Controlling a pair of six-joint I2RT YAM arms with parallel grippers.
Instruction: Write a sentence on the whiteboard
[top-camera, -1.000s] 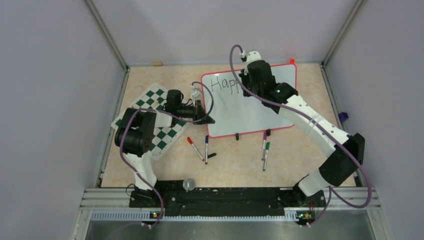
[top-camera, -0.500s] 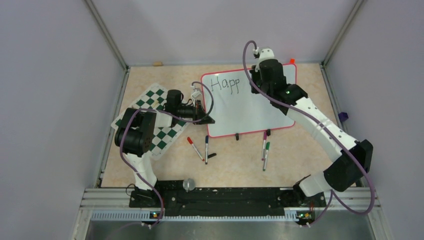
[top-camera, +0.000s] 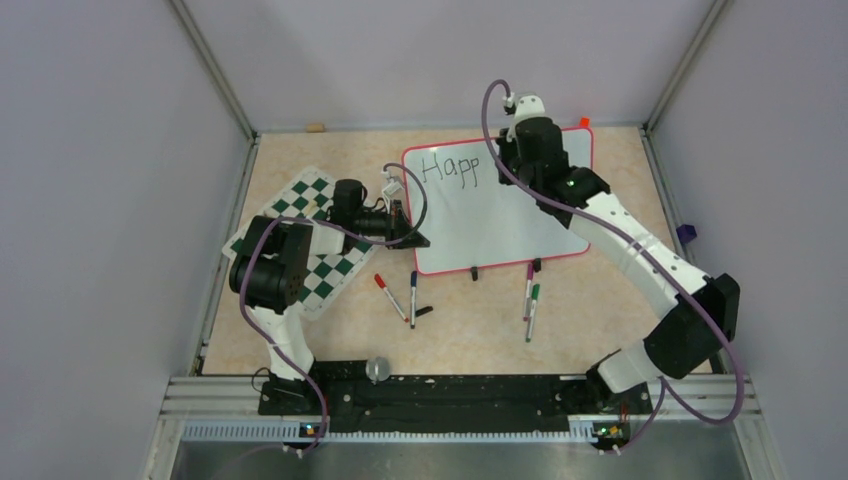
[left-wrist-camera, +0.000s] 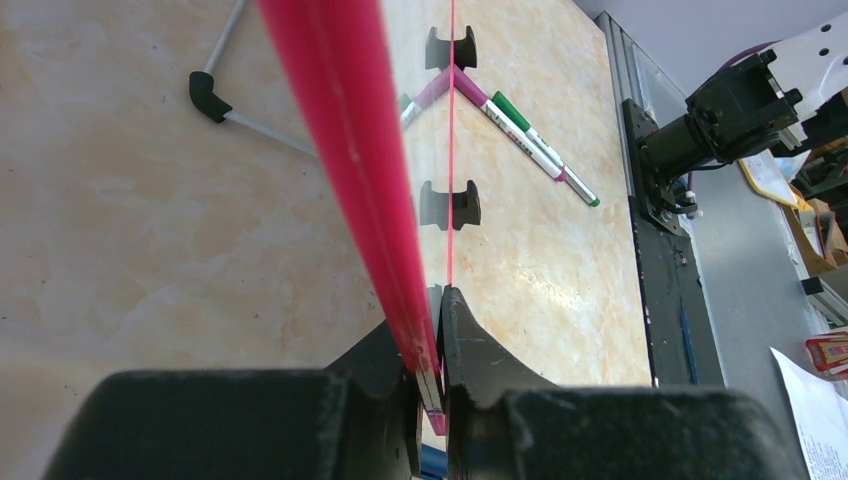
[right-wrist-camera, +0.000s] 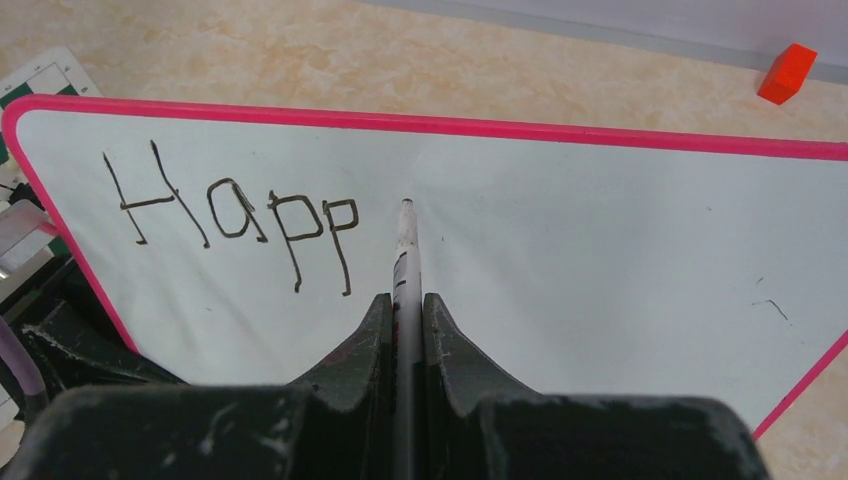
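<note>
On the beige marbled table (top-camera: 470, 330), toward its far side, we note the large glossy white rectangular whiteboard (top-camera: 480, 220) with its thin red frame, propped up near the green-and-white checkered chess mat (top-camera: 305, 200). "Happ" (right-wrist-camera: 235, 215) is written in black at the board's upper left. The left gripper (left-wrist-camera: 431, 320) has its jaws clamped on the board's red frame near the lower left corner. The right gripper (right-wrist-camera: 407, 310) has its jaws pressed tight on a slim pale marker (right-wrist-camera: 405, 250), whose tip is just right of the last "p". We cannot tell whether the tip touches. Several thin loose markers (top-camera: 530, 300) lie on the table by the board's near edge.
</note>
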